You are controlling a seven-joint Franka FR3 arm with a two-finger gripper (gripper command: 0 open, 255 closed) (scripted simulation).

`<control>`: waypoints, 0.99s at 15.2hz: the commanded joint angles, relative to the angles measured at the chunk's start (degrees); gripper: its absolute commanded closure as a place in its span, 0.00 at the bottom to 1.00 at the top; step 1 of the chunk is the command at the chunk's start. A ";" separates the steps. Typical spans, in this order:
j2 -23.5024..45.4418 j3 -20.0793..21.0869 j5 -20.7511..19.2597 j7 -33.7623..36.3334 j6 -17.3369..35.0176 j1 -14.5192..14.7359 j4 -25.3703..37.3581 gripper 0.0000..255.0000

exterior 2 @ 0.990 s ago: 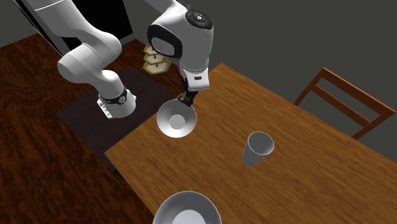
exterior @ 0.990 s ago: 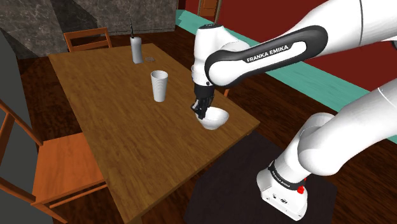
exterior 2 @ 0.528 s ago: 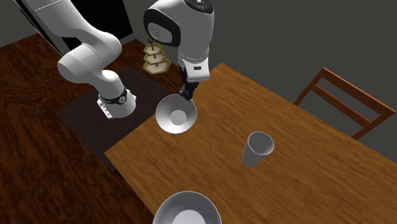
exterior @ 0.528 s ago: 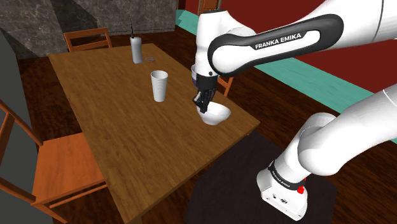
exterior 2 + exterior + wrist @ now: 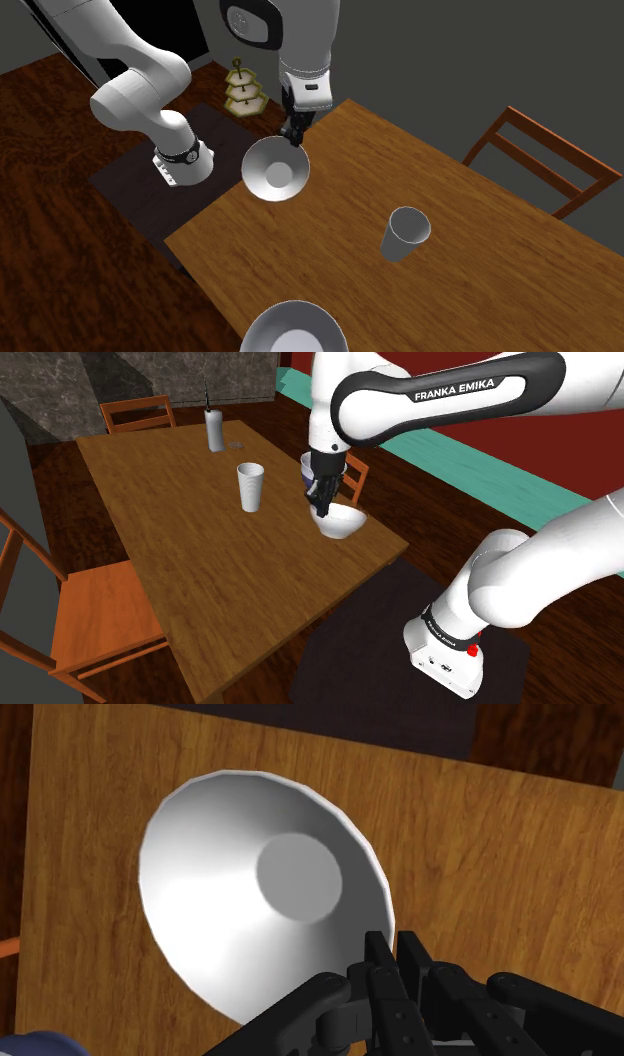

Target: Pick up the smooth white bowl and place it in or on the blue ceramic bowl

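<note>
The white arm (image 5: 450, 402) is reaching from its stand (image 5: 445, 647) at the lower right of the shoulder view up and over toward the middle of the frame. Below it the brown wooden surface (image 5: 200, 552) is running from the upper left down toward the lower middle. An orange-brown chair (image 5: 100, 612) is standing at the left edge of the frame, and a second chair (image 5: 135, 414) is standing at the surface's far end in the upper left.

The white bowl (image 5: 340, 524) is sitting right of centre in the shoulder view, over the surface's corner nearest the stand. It is tilting, and in the second exterior view its mouth is facing the camera just above centre. The blue bowl (image 5: 292, 335) is lying at the bottom edge of that view, well apart from the white one, with a pale inside. In the shoulder view a sliver of it is peeking out just above the white bowl, behind the arm's wrist.

A white cup (image 5: 250, 487) is standing upright near the middle of the surface, left of the white bowl. A slim white bottle-like thing (image 5: 214, 430) is standing toward the far end.

The black hand (image 5: 320, 504) is pointing down at the white bowl's upper rim, and in the wrist view its fingers are pinching that rim between them.
</note>
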 commanded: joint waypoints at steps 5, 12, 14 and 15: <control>-1.08 -0.28 -0.02 -0.13 -4.82 -0.04 3.74 1.00; -1.63 -0.58 -0.13 -0.23 -10.29 -0.14 8.66 1.00; -0.49 -1.33 -0.74 -1.28 -10.71 -0.72 10.19 1.00; 0.70 -2.05 -1.32 -2.30 -10.81 -1.28 11.45 1.00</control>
